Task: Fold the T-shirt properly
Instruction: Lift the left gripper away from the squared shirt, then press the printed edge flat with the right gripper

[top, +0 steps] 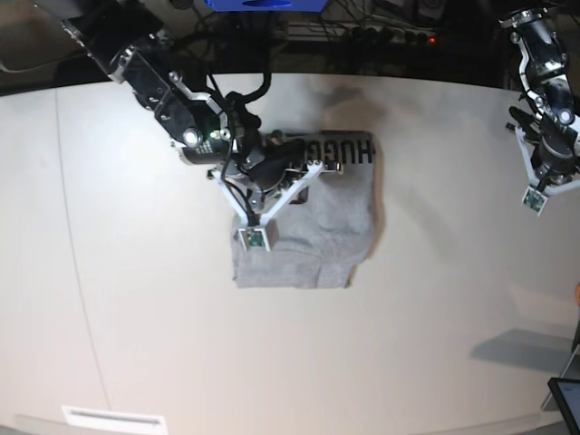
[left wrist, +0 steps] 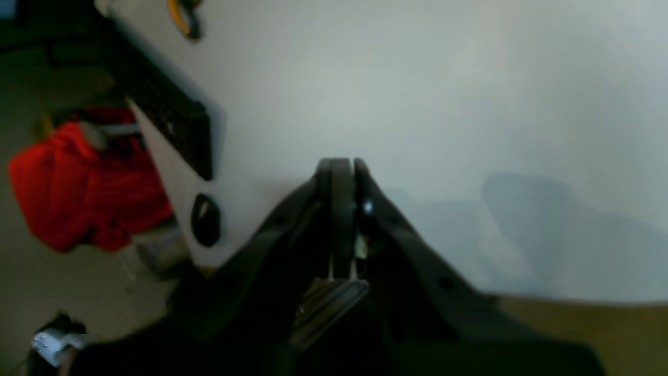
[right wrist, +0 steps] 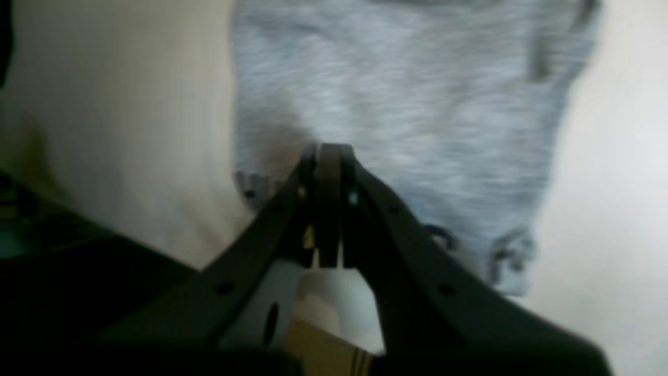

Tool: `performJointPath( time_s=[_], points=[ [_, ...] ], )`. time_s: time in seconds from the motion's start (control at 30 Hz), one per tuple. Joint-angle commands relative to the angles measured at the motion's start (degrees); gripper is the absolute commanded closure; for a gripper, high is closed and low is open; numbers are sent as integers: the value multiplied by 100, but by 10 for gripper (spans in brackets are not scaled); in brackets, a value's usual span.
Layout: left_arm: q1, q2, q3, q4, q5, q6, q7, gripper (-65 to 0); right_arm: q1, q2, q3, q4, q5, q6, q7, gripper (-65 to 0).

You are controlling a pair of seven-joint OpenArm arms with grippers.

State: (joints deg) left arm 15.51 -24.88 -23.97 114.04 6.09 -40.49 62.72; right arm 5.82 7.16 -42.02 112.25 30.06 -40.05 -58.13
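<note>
The heather-grey T-shirt (top: 335,217) lies folded into a rough rectangle in the middle of the white table (top: 435,299). A strip of black lettering (top: 343,150) shows along its far edge. My right gripper (right wrist: 329,150) is shut, its tips over the grey cloth (right wrist: 407,104) near the lettered edge, with nothing visible between the jaws. That view is blurred, but the tips are well above the cloth. The right arm (top: 181,109) reaches in from the far left. My left gripper (left wrist: 342,163) is shut over bare table at the far right, well away from the shirt.
In the left wrist view a black keyboard-like slab (left wrist: 167,112) and a dark oval mouse (left wrist: 205,219) lie by the table's edge, with a red bag (left wrist: 83,177) on the floor beyond. A dark screen corner (top: 567,401) sits at the near right of the table.
</note>
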Motion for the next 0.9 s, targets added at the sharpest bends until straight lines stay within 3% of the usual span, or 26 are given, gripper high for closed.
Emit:
performJointPath(
  time_s=[0.0,0.17,0.37,0.53,0.73,0.87],
  points=[
    [89,-65,-52,108,275,49,-140,0,64,18,31,33,-39,5,147,0],
    [449,225,-192,99,1110,49,-720,0,-332,141,31,-302,-39,5,718,0],
    [476,330,-395,99,1101,49,-861,0,-684,475,31,-697,-31,5,1422,0],
    [458,330,-359,91,1101,49,-861,0,-1009,467,31,-961,-39,5,1808,0],
    [458,339,-351,82,1101,49,-861,0,-1044,467,31,-750,-48,5,1808,0],
    [458,339,-359,82,1092,49,-861,0,-921,467,75,-178,-48,5,1386,0]
  ],
)
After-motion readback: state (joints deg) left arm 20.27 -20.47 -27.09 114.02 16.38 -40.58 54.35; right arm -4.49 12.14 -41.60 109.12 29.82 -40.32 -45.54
